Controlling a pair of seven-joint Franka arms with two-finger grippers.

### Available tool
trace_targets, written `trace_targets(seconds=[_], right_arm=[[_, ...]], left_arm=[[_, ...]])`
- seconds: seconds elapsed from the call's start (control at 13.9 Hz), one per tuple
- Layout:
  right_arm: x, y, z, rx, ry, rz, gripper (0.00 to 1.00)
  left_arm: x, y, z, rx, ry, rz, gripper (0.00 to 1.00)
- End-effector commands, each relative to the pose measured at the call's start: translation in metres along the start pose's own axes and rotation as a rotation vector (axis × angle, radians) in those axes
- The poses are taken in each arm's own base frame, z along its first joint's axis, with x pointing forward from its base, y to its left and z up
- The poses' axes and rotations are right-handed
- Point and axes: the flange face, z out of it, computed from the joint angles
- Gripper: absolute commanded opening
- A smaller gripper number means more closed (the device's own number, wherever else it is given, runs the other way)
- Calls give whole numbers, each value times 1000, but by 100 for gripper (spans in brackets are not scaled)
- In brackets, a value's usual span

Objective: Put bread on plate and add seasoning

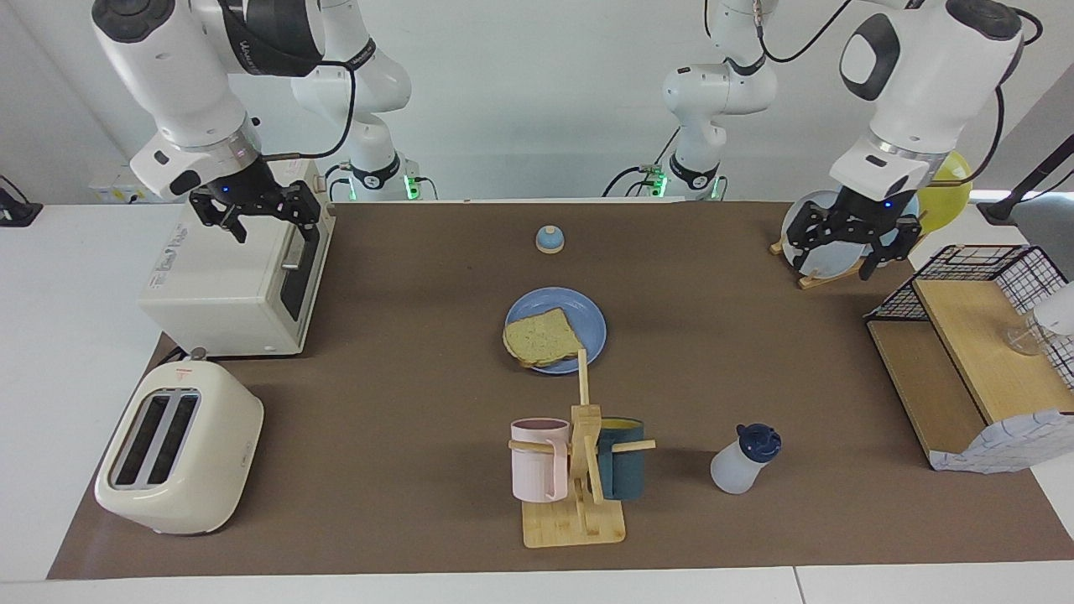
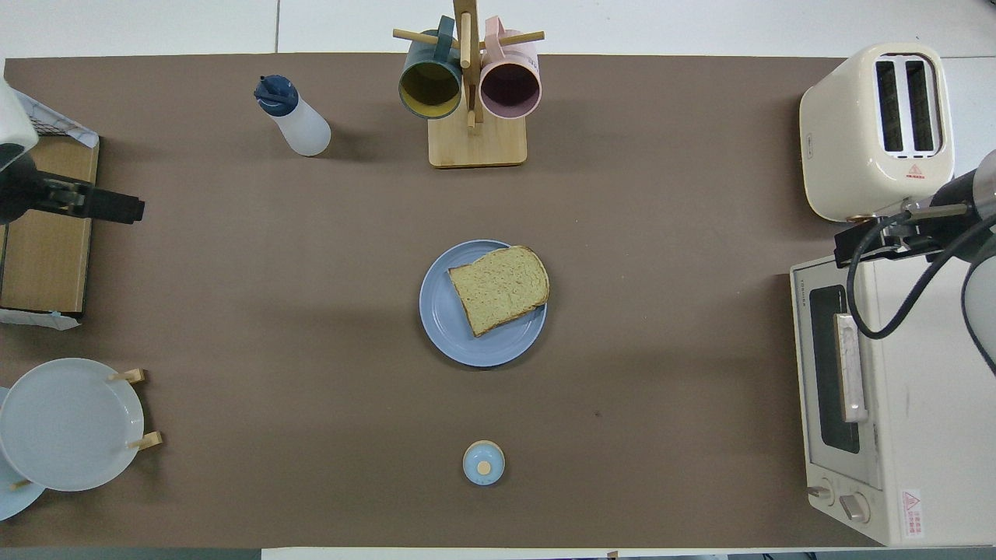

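The bread (image 1: 543, 337) (image 2: 499, 288), a speckled slice with a brown crust, lies on the blue plate (image 1: 590, 317) (image 2: 445, 330) at mid-table. The seasoning (image 1: 743, 460) (image 2: 294, 118), a whitish bottle with a navy cap, stands upright beside the mug rack, farther from the robots than the plate. My left gripper (image 1: 837, 262) (image 2: 117, 208) hangs open and empty, raised over the table at the left arm's end. My right gripper (image 1: 260, 222) (image 2: 856, 245) waits open and empty above the toaster oven.
A white toaster oven (image 1: 235, 277) and a cream toaster (image 1: 176, 449) stand at the right arm's end. A wooden mug rack (image 1: 579, 470) holds two mugs. A small bell (image 1: 550, 240) sits nearer the robots than the plate. A plate rack (image 1: 818, 243) and a wooden shelf with a wire basket (image 1: 965, 352) stand at the left arm's end.
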Motion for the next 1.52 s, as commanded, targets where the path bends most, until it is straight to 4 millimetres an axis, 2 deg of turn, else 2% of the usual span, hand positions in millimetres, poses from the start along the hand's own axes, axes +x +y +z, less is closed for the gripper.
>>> trace_targets(seconds=[0.0, 0.36, 0.58, 0.65, 0.79, 0.87, 0.94, 1.08, 1.23, 1.3, 1.44], right_arm=[[-8, 1, -2, -1, -7, -26, 100], [-9, 1, -1, -1, -9, -28, 100], [-9, 1, -1, -1, -10, -28, 100], [-9, 1, 0, -1, -12, -28, 100], [-9, 1, 0, -1, -10, -28, 100], [-9, 1, 0, -1, -12, -28, 100], [-9, 1, 0, -1, -12, -28, 100], [-9, 1, -1, -1, -9, -28, 100], [-9, 1, -1, -1, -8, -28, 100], [-9, 1, -1, -1, -8, -28, 100], [-8, 0, -1, -1, -8, -29, 100]], left_arm=[[-19, -8, -2, -6, -31, 16, 100], [-21, -18, -14, 46, -5, 8, 100], [-17, -13, -22, 53, 15, -13, 100], [-17, -12, -29, 50, 16, -70, 100], [-19, -6, -63, 34, -17, -196, 100], [-23, 5, -80, 24, -57, -185, 100], [-30, 11, -86, 16, -110, -181, 100], [-48, 15, -89, -4, -206, -188, 100], [-57, 18, -78, 0, -219, -207, 100], [-55, 18, -71, 5, -196, -211, 100], [-40, 27, -53, 11, -152, -213, 100]])
